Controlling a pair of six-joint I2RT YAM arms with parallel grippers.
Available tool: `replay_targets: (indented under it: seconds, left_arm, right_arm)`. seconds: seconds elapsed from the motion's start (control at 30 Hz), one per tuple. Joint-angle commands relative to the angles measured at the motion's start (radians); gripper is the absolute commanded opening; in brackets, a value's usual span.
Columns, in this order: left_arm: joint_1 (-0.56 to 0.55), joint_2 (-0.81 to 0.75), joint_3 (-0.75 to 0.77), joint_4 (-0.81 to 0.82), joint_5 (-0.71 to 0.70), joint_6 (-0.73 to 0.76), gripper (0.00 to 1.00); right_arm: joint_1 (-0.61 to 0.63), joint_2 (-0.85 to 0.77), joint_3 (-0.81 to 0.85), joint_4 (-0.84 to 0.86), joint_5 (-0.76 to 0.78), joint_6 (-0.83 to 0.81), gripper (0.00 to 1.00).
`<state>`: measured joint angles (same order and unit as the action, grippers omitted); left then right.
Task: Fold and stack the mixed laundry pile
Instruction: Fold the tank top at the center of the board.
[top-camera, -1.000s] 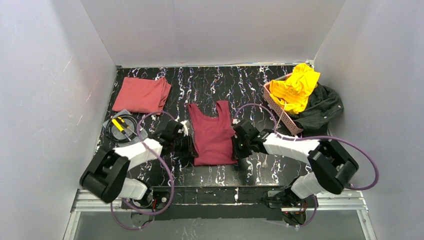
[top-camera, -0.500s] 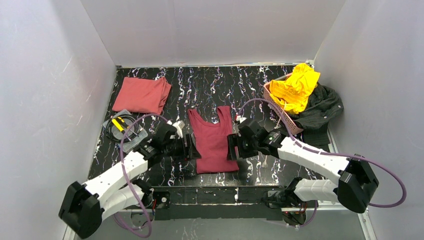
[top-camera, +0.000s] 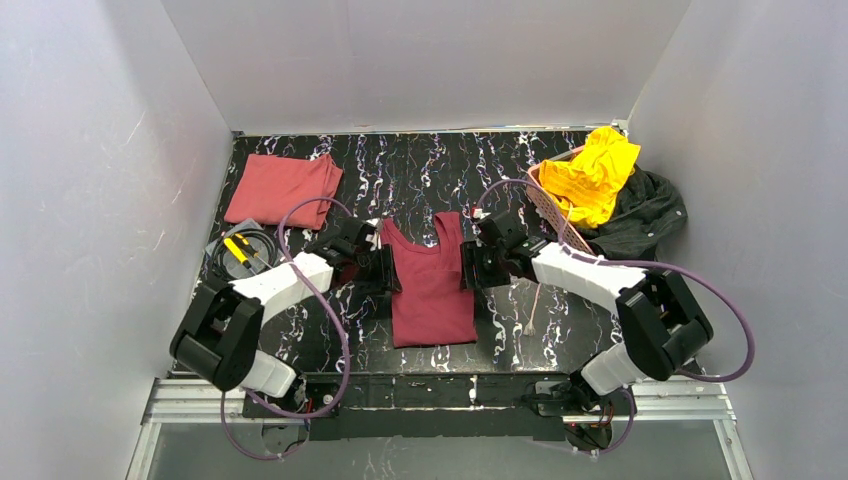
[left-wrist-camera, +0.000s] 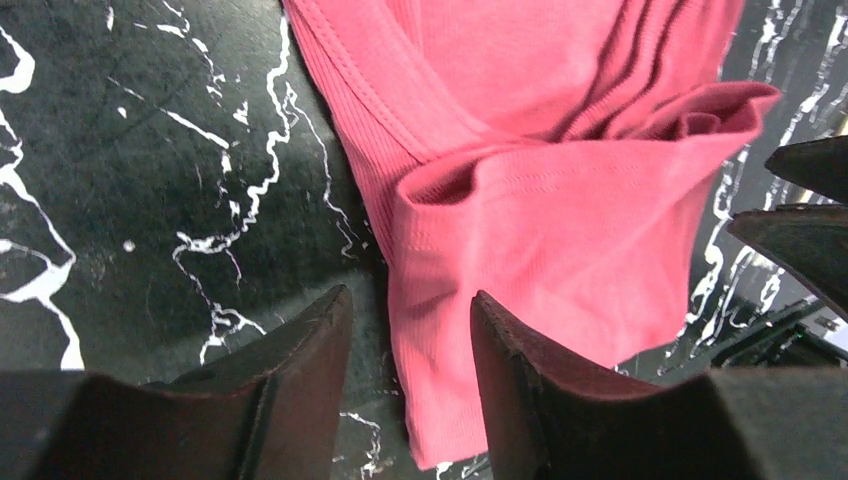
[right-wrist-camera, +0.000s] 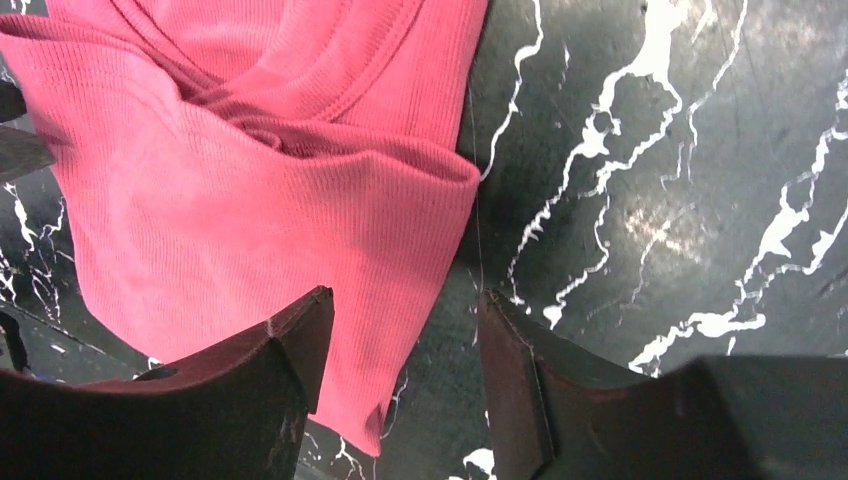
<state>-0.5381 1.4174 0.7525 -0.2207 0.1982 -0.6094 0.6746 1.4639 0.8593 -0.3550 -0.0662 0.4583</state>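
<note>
A dark maroon tank top lies flat at the table's middle, straps pointing away from me. My left gripper stands open at its left side. In the left wrist view the top's left edge runs between the spread fingers of that gripper. My right gripper stands open at the top's right side, and the top's right edge lies between the fingers of that gripper. A folded salmon-red garment rests at the back left. The yellow garment and charcoal-black garment are piled at the back right.
A pink lattice basket sits under the yellow garment, with a thin cream cord trailing from it toward the near edge. A coil of black cable with yellow-handled tools lies at the left. White walls enclose three sides.
Both grippers were shut at the maroon top's lower sides a second ago. They have opened, letting the cloth go, and shifted farther up its sides toward the armholes.
</note>
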Motion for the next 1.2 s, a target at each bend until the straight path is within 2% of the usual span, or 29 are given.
replay_targets:
  seconds: [0.0,0.13,0.27,0.47,0.73,0.77,0.83,1.0,1.1,1.17]
  left_arm:
    - [0.017,0.049,0.026,0.055,0.01,0.04,0.43]
    - [0.026,0.09,0.025,0.08,0.004,0.048,0.35]
    - [0.034,0.101,0.005,0.107,-0.003,0.055,0.2]
    - [0.046,0.108,-0.04,0.136,-0.006,0.059,0.02]
    - [0.052,0.105,-0.076,0.153,0.0,0.04,0.0]
    - [0.054,0.101,-0.065,0.132,0.001,0.043,0.01]
    - [0.063,0.082,-0.031,0.089,0.009,0.058,0.1]
    - [0.125,0.034,0.109,-0.041,0.045,0.118,0.47]
    - [0.158,0.053,0.208,-0.108,0.031,0.168,0.54]
    - [0.185,0.098,0.269,-0.133,0.024,0.179,0.55]
  right_arm:
    - [-0.017,0.038,0.05,0.083,-0.033,-0.064,0.61]
    - [-0.025,0.075,0.055,0.109,-0.049,-0.094,0.55]
    - [-0.025,0.1,0.067,0.12,-0.078,-0.128,0.48]
    - [-0.025,0.145,0.079,0.142,-0.112,-0.171,0.44]
    - [-0.025,0.201,0.108,0.164,-0.183,-0.202,0.41]
    - [-0.026,0.197,0.116,0.155,-0.177,-0.202,0.42]
    - [-0.025,0.172,0.135,0.129,-0.154,-0.203,0.47]
    - [-0.046,0.113,0.205,0.059,-0.07,-0.221,0.65]
    - [-0.075,0.12,0.261,0.032,-0.036,-0.229,0.73]
    - [-0.077,0.146,0.308,0.017,0.032,-0.244,0.76]
